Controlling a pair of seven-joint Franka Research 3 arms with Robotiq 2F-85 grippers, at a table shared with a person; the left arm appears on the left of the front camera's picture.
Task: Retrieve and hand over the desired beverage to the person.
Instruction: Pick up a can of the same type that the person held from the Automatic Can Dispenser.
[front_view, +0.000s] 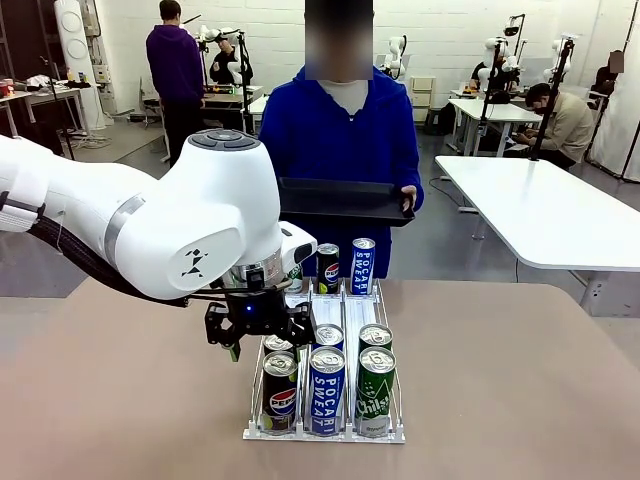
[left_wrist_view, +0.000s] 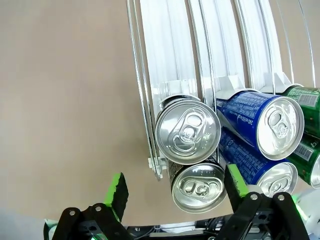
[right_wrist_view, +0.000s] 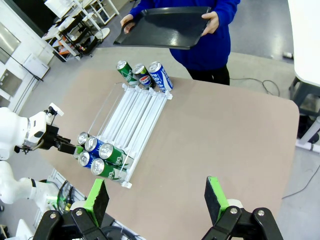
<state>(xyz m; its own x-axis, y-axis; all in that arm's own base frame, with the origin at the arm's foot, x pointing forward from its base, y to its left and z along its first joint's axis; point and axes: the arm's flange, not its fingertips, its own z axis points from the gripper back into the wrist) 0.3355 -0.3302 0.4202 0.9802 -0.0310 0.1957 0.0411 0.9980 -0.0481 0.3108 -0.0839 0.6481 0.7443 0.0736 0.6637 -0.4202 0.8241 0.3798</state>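
Note:
A wire rack (front_view: 349, 303) on the table holds beverage cans in three lanes. At its near end stand a Pepsi can (front_view: 280, 393), a blue Pocari Sweat can (front_view: 327, 390) and a green can (front_view: 376, 392), each with a second can behind it. Three more cans (front_view: 345, 266) stand at the far end. My left gripper (front_view: 262, 342) hangs open just above the near Pepsi lane; in the left wrist view its green pads (left_wrist_view: 117, 192) flank the front Pepsi can (left_wrist_view: 197, 186). My right gripper (right_wrist_view: 156, 200) is open, high over the table. The person (front_view: 340, 125) in blue holds a black tray (front_view: 345, 200).
The brown table (front_view: 500, 380) has free room on both sides of the rack (right_wrist_view: 135, 114). My left arm's big white wrist (front_view: 200, 215) covers the rack's far left corner. White tables and other people are farther back in the room.

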